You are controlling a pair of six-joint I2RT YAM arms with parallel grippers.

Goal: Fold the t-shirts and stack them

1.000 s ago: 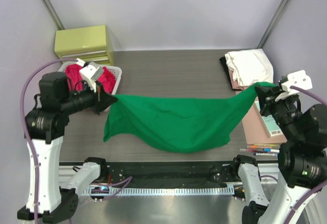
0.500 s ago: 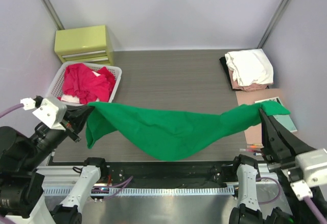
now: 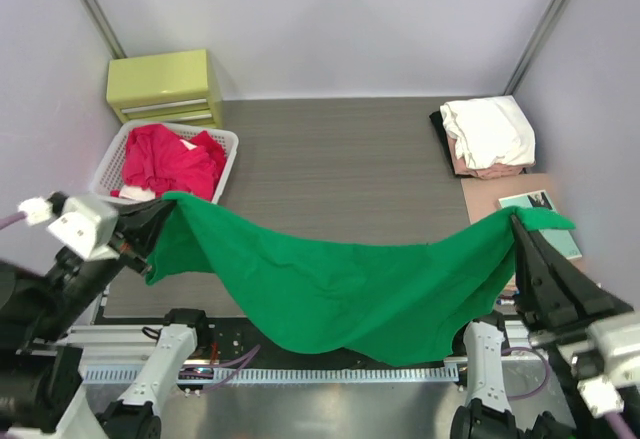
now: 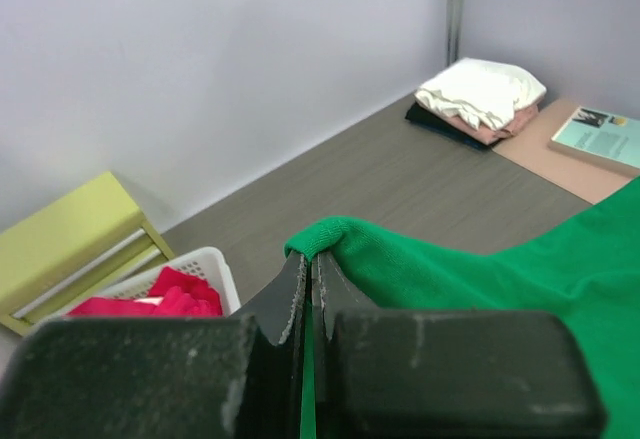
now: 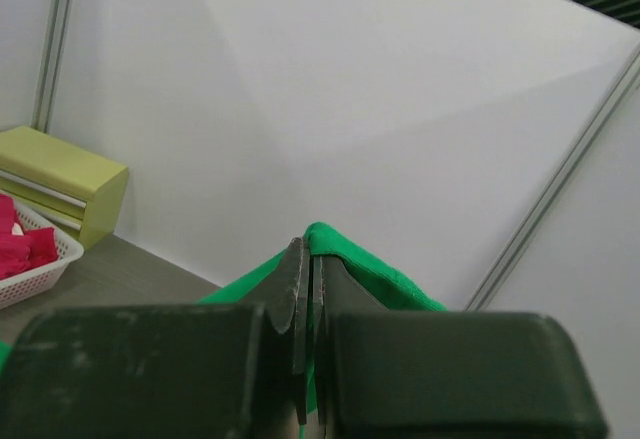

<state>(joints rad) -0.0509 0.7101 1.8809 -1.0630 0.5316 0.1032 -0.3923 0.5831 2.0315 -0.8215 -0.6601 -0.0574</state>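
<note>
On the teal book (image 3: 528, 202) — print illegible (green t-shirt (image 3: 340, 279) hangs near).

No legible text; cover print on the teal rectangular book (image 3: 528, 201), beside the folded white cloth t-shirt (image 3: 488, 129), too small.

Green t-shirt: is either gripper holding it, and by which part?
Both: the left gripper and right gripper each pinch the green t-shirt by an edge at opposite ends.
</note>
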